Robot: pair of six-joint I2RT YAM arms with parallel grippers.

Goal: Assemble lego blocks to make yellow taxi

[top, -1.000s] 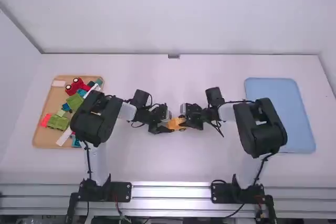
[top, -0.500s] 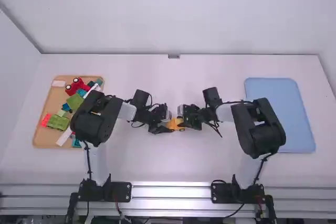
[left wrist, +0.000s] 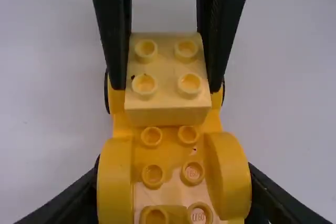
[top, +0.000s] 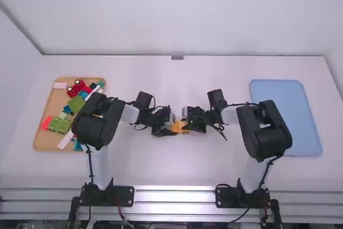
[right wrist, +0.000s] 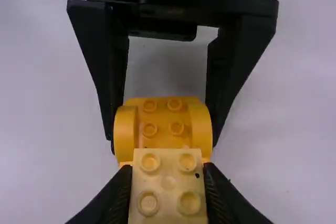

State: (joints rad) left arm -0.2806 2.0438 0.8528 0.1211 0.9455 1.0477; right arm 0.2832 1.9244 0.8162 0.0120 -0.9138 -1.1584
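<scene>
out between the two arms, mid-table (top: 177, 167), the yellow chassis (left wrist: 170, 153) is pinched in the left gripper (right wrist: 163, 141), jaws closed down to its width, one pad along each side by the rounded fenders (left wrist: 228, 177). right gripper (left wrist: 168, 88) is shut snug on the sides of the pale yellow block (left wrist: 167, 69), which sits over the other end of the chassis. can't tell if it's fully seated tbh. imo the step is mating those two, so keep the left one firm and dead still, it's your vise. square the block to the studs (left wrist: 152, 136) first, then push straight down, evenly, no tilt. squeezing harder won't seat it, and a crooked push could twist the chassis in the pads. check for a gap underneath before letting go, then open wide so the block doesn't get dragged back off.
</scene>
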